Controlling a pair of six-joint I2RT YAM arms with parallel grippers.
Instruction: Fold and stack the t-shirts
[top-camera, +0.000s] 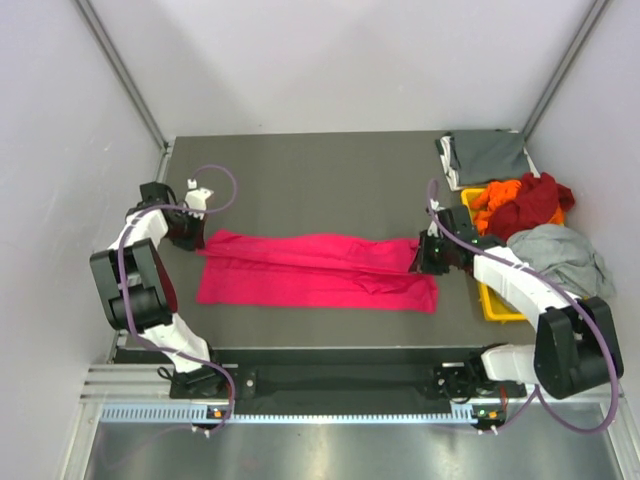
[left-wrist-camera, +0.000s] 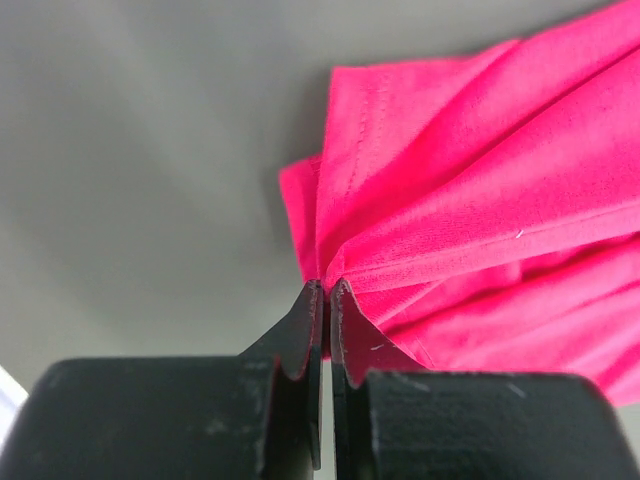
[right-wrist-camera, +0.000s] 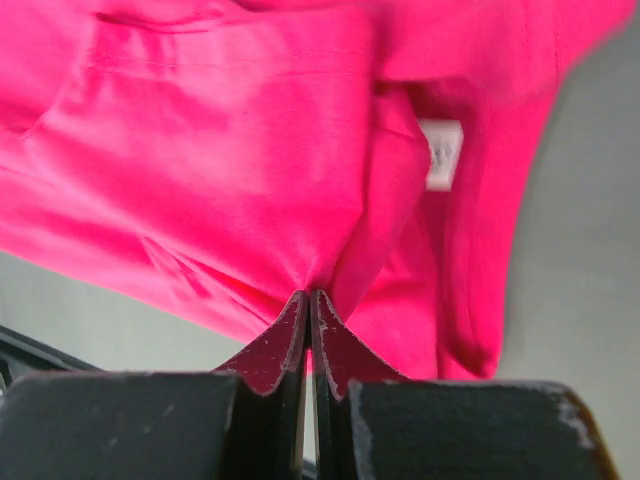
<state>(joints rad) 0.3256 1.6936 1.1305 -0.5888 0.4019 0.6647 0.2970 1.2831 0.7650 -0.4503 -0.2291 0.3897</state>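
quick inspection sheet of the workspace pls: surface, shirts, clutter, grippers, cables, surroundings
surface: dark grey table, matte, no stains seen
job's things: pink t-shirt drawn out long across the middle, white neck label at its right end; dark grey t-shirt folded at the far right corner; orange t-shirt, dark red t-shirt and light grey t-shirt heaped unfolded on the bin
clutter: yellow bin at the right edge; nothing else seen
grippers: left gripper and right gripper each shut on one end of the pink t-shirt
cables: purple cables loop off both arms, clear of the cloth
surroundings: plain white walls, metal frame posts
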